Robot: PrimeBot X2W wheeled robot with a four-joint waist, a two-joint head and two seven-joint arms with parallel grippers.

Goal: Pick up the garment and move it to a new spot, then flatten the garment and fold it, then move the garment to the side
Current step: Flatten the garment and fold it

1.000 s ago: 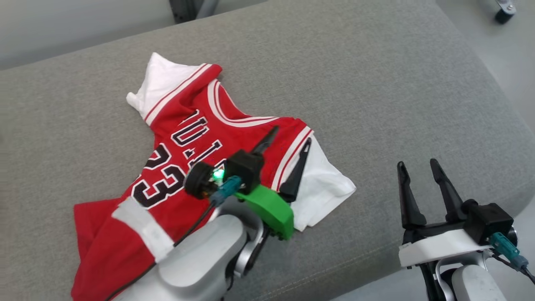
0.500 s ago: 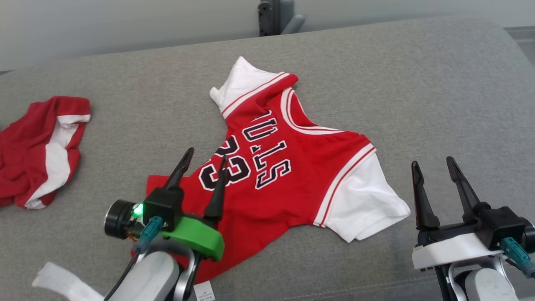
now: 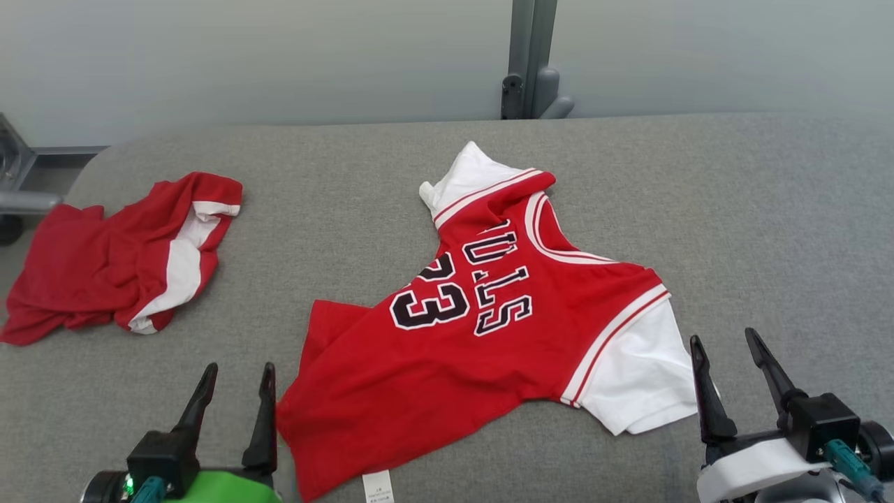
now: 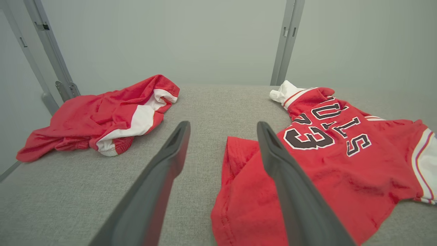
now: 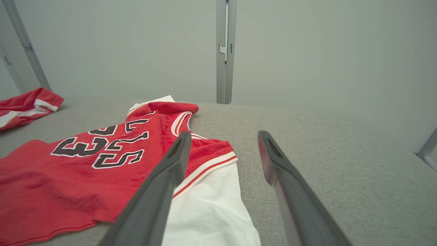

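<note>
Two garments lie on the grey fabric-covered worktop (image 3: 391, 161): a red number-23 basketball jersey (image 3: 531, 328), print side up near the middle but skewed and rumpled, and a crumpled pair of red-and-white shorts (image 3: 119, 258) well apart at the far left. I'd take the jersey as your garment, since it sits between both tools. Your left tool (image 3: 239, 369) hangs released and empty just beside the lower hem. Your right tool (image 3: 723, 337) is likewise spread wide, holding nothing, just beside the near white sleeve (image 3: 642, 377). Expect light, limp knit cloth: it will sag and bunch wherever you don't hold it, drag on the coarse fabric rather than slide, and nothing in it can break. A single pinch will trail the rest, so grip two points. The doubled edges look best: the rucked hem corner (image 3: 328, 328) on the left, the striped sleeve seam (image 3: 614, 335) on the right. The far sleeve (image 3: 464, 178) looks bunched and will need drawing out. Skip the small white label (image 3: 378, 485); it's too flimsy.
</note>
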